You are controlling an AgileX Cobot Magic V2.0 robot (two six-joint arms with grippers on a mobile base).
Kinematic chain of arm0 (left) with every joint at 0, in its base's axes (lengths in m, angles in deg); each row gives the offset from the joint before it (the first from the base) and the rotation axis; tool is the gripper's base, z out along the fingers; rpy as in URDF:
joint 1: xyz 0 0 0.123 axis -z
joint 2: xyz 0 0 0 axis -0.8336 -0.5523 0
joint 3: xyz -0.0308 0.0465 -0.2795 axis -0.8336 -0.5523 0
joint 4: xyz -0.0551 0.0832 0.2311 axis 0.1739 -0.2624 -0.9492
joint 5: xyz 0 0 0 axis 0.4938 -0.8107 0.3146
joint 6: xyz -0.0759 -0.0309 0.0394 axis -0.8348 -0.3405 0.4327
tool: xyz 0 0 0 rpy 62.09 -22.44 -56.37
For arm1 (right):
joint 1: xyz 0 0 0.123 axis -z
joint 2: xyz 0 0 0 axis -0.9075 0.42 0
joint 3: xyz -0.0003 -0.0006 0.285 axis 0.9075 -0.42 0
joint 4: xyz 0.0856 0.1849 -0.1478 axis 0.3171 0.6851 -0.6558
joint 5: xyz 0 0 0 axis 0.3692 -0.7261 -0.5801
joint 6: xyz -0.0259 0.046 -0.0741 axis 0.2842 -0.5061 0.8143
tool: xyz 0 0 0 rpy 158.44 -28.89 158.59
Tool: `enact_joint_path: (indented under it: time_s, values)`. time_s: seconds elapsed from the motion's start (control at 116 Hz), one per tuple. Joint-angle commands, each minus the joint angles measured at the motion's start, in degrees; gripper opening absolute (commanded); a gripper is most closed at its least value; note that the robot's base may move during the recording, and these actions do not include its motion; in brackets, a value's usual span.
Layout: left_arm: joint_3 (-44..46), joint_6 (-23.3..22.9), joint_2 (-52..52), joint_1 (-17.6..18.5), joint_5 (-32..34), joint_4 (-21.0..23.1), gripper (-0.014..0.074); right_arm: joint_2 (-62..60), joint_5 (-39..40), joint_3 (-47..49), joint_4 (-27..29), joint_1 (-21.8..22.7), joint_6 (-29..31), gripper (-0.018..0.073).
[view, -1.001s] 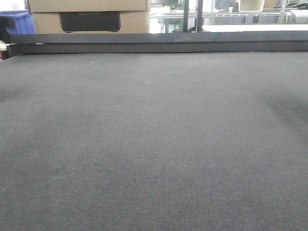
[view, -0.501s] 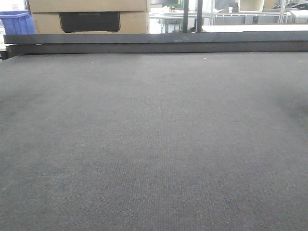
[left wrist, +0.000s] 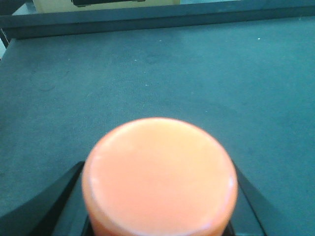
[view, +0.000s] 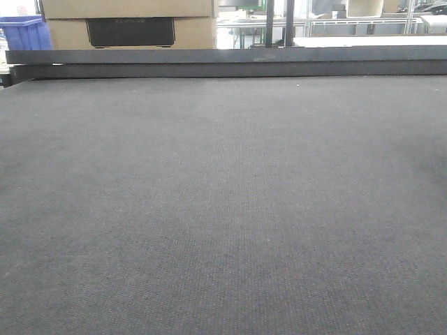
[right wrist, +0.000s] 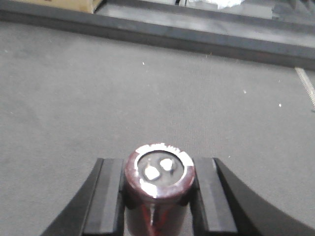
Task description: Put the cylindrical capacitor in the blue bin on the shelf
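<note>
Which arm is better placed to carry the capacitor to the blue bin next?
Right, likely: the right gripper is shut on the dark red capacitor, though the blue bin lies far left. The left gripper holds a round orange object.

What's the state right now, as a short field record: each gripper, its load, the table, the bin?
left gripper: shut on a round orange object, end face toward the wrist camera
right gripper: shut on the dark red cylindrical capacitor, silver top with two pale terminals
table: dark grey mat, dark rail along the far edge
blue bin: far left, beyond the rail, beside a cardboard box
shelf: not in view
arms in front view: neither visible
</note>
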State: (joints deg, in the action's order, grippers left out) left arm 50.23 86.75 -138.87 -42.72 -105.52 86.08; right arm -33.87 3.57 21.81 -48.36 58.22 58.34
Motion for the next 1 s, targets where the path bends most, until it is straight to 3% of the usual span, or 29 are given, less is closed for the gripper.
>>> enact_joint_path:
  time_s: [0.0,0.354,0.992]
  values:
    - [-0.9,0.0,1.6,0.4,-0.3,0.0,-0.0111,-2.0,-0.1,0.5,-0.4,-0.2,0.0,-0.0162]
    - [-6.1,0.0,2.5,0.4,3.9,0.1,-0.0111,-3.6,-0.2,0.5,-0.4,-0.2,0.0,-0.0162]
    - [-6.1,0.0,2.5,0.4,3.9,0.1,-0.0111,-3.6,-0.1,0.5,-0.4,-0.2,0.0,-0.0162]
